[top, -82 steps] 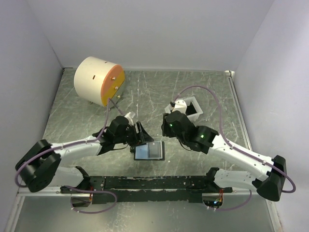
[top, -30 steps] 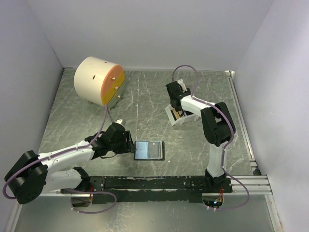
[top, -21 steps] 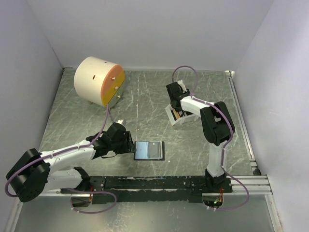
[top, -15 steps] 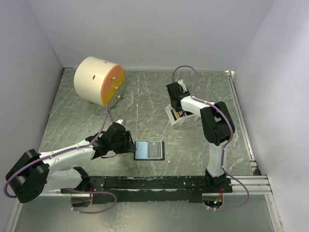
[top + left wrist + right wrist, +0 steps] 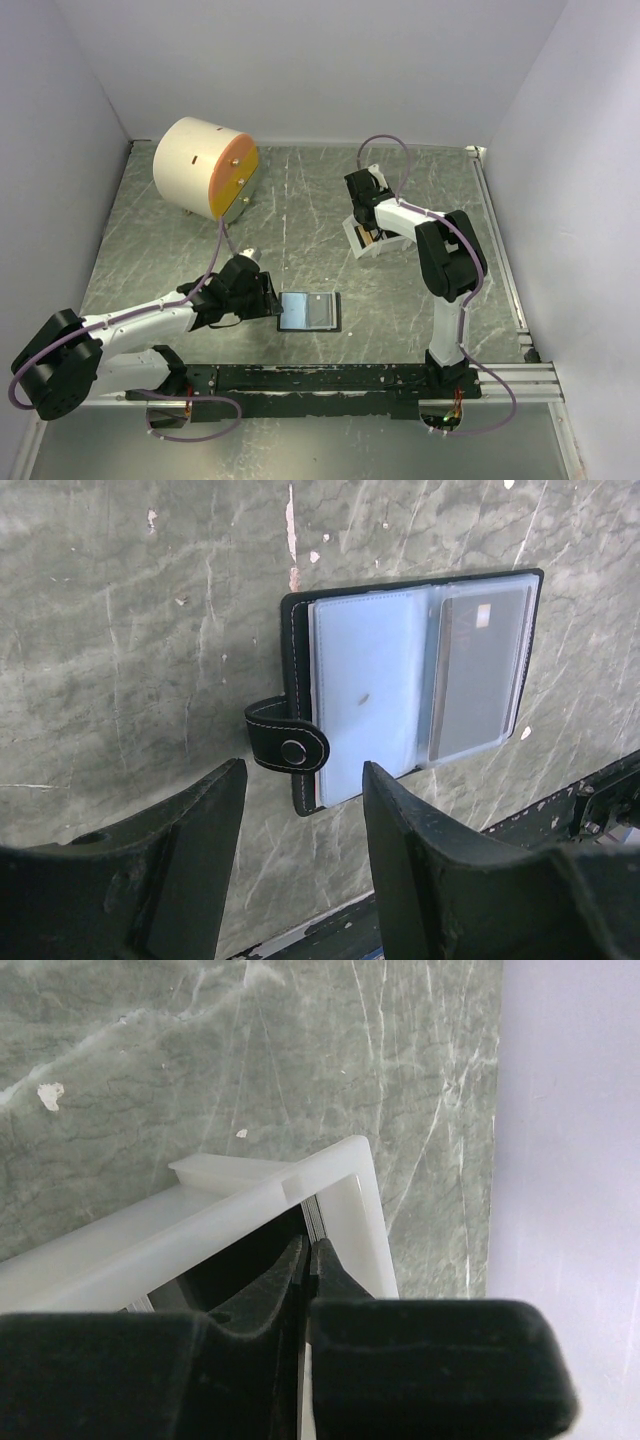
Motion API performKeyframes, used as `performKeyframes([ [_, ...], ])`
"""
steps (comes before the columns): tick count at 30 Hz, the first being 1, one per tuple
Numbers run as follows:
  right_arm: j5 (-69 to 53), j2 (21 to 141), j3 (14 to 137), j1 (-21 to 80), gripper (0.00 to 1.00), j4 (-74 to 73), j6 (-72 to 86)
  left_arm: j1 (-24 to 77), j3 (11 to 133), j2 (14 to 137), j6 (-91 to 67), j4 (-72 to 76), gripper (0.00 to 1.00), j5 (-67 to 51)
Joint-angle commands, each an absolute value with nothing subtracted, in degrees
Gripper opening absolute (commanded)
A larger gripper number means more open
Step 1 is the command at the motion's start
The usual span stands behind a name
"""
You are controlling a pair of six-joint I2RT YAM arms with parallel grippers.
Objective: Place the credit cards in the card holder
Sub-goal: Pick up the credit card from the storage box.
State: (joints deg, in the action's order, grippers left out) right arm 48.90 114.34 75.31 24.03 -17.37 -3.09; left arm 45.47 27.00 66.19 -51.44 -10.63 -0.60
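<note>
Top external count: one card holder [image 5: 310, 311], open flat on the table [image 5: 300, 200] near its front edge; one credit card [image 5: 478, 670] in its right sleeve.
Around: one white tray [image 5: 330, 1175], tilted; one cream cylinder [image 5: 200, 165] far left.
Pose: left gripper [image 5: 303, 770] low, spread, just short of the holder's snap tab [image 5: 290, 748]; right gripper [image 5: 305, 1245] reaches far, fingertips pinched together inside the tray, any card between them unclear.

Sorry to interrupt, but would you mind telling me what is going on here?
Two robot arms are loading a card holder. It lies open on the table with one credit card in a clear sleeve, and the left gripper is open by its snap strap. The right gripper is down inside the white tray, fingers pressed together; whether a card is pinched between them cannot be seen.
</note>
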Motion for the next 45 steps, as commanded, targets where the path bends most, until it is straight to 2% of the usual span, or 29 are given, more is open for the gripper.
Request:
performKeyframes([
  [1,48.39,111.93,74.79,23.45,0.00,-16.48,-2.85,45.59,26.59,65.92,-51.77,-8.63,0.61,-2.22],
  [21,37.83,101.99,76.05,24.01,0.00,-23.92,1.60,45.59,27.66,62.55,-54.05,-11.45,0.61,-0.85],
  [30,34.07,94.72,76.04,24.21,0.00,-28.11,6.83,45.60,31.74,59.55,-53.88,-17.94,0.63,0.68],
  [36,26.63,85.77,73.96,25.52,0.00,-29.36,10.64,45.59,35.12,56.13,-53.57,-21.58,0.64,1.06],
  [45,4.32,71.12,64.96,26.76,0.00,-25.17,19.70,45.61,41.32,56.55,-48.59,-27.55,0.62,4.75],
])
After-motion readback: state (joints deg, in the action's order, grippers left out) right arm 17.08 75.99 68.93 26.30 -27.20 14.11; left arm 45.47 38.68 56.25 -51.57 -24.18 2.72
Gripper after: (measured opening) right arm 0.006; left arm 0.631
